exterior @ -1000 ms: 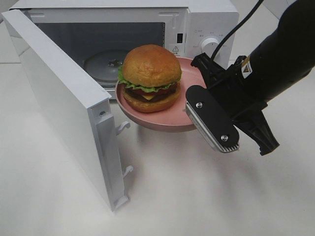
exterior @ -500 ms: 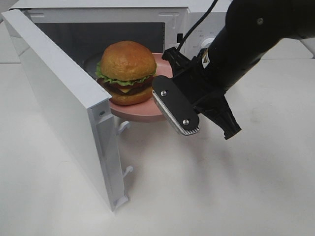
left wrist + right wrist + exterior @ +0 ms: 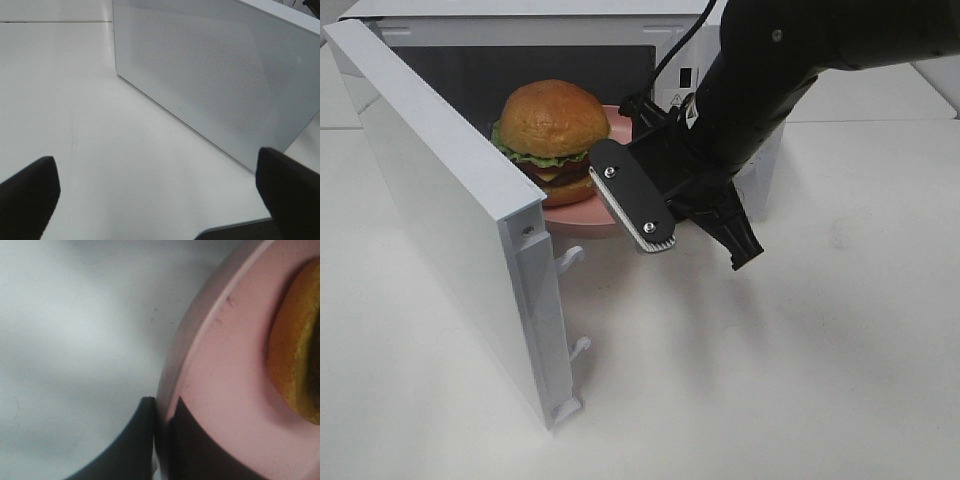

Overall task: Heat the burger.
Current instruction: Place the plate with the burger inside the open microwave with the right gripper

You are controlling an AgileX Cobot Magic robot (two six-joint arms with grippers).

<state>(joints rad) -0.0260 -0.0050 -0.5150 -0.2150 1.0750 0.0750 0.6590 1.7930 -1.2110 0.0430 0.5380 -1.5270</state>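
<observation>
The burger (image 3: 552, 132), with golden-brown bun, green lettuce, cheese and dark patty, sits on a round pink plate (image 3: 582, 212). My right gripper (image 3: 628, 190) is shut on the plate's rim and holds it level in the open microwave's (image 3: 720, 45) doorway. In the right wrist view the black fingertips (image 3: 150, 440) pinch the pink plate's rim (image 3: 220, 390), with the burger's bun edge (image 3: 295, 360) beside it. My left gripper (image 3: 155, 200) is open and empty, its dark fingertips (image 3: 27, 192) over the white table beside the microwave's side.
The microwave door (image 3: 450, 210) stands wide open at the left, its latch hooks (image 3: 570, 258) facing the plate. The door's perforated outer face (image 3: 210, 75) takes up the upper right of the left wrist view. The white table (image 3: 770, 380) extends in front.
My right gripper has carried the plate with the burger leftward and back, from in front of the microwave into its doorway.
</observation>
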